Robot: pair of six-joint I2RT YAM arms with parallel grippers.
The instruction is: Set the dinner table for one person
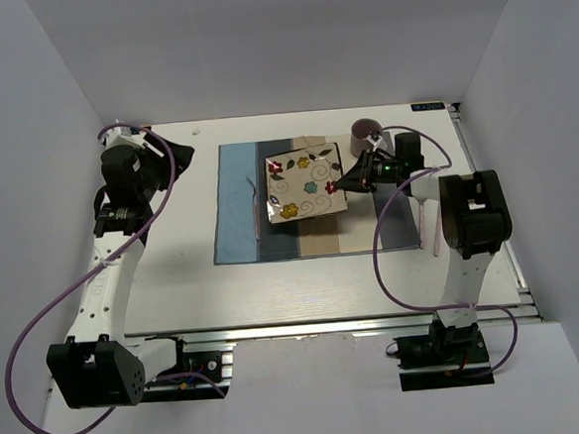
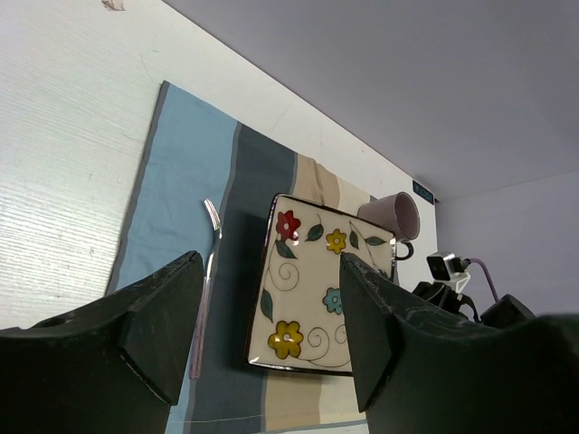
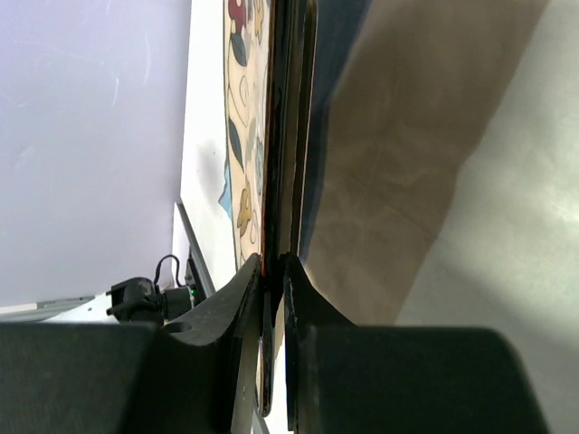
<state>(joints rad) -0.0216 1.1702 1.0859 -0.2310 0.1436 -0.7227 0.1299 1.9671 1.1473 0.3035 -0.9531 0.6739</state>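
Observation:
A square cream plate [image 1: 305, 182] with painted flowers sits over the striped placemat [image 1: 239, 206] on the off-white dinner table [image 1: 176, 294]. My right gripper [image 1: 344, 181] is shut on the plate's right rim; in the right wrist view the rim [image 3: 288, 136] runs edge-on between the fingers [image 3: 237, 298]. The plate's right side looks slightly raised. A fork [image 1: 255, 207] lies on the mat left of the plate, also in the left wrist view [image 2: 206, 280]. A mauve mug [image 1: 365, 131] stands behind the plate. My left gripper [image 1: 181, 155] is open and empty at the far left.
A pale utensil [image 1: 434, 229] lies on the table right of the mat, beside my right arm. A metal rail [image 1: 337, 325] runs along the near table edge. Grey walls close in both sides and the back.

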